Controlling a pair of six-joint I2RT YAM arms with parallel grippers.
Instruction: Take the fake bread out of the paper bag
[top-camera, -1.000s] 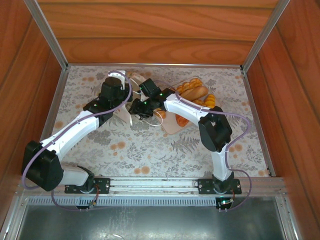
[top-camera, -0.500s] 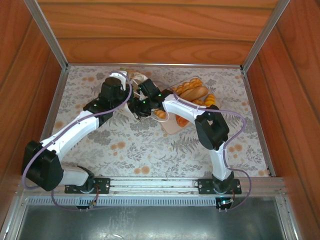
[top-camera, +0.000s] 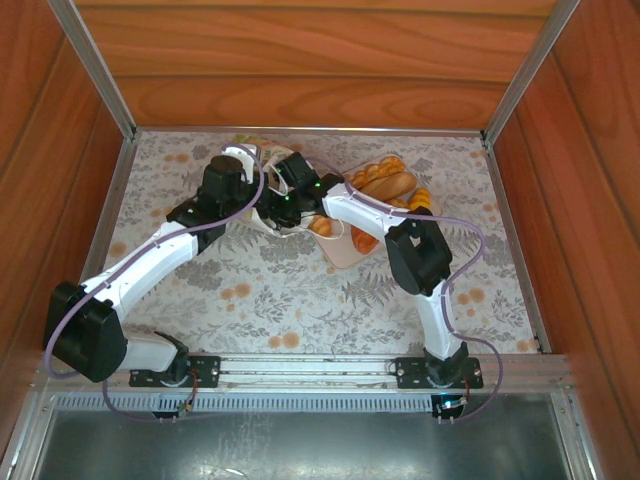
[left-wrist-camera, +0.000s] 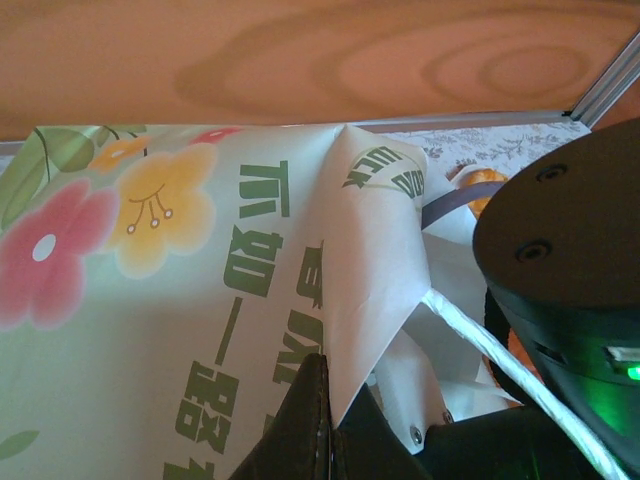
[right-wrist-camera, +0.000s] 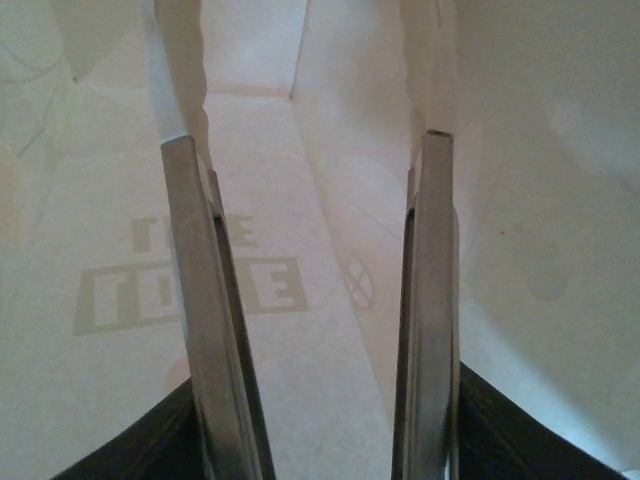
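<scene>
The white paper bag (left-wrist-camera: 150, 300) with green lettering and flower prints lies at the back of the table (top-camera: 262, 160), largely covered by both wrists. My left gripper (left-wrist-camera: 325, 365) is shut on the bag's folded mouth edge. My right gripper (right-wrist-camera: 305, 145) is inside the bag, open, its metal fingers (right-wrist-camera: 185, 260) apart with just bare white bag floor (right-wrist-camera: 320, 330) between them. No bread shows inside the bag from the right wrist. Glossy golden fake bread (top-camera: 388, 183) lies piled on the beige tray (top-camera: 345, 255) to the right. An orange piece (left-wrist-camera: 480, 185) peeks out behind the right wrist.
The right arm's black wrist (left-wrist-camera: 560, 260) sits close against the bag mouth, with a white cord handle (left-wrist-camera: 500, 350) running under it. Wooden walls and metal rails (top-camera: 300, 130) enclose the patterned table (top-camera: 300, 300) at the back and sides.
The right arm has pushed further back, taking its gripper deeper into the bag. The left gripper has kept its hold on the bag edge.
</scene>
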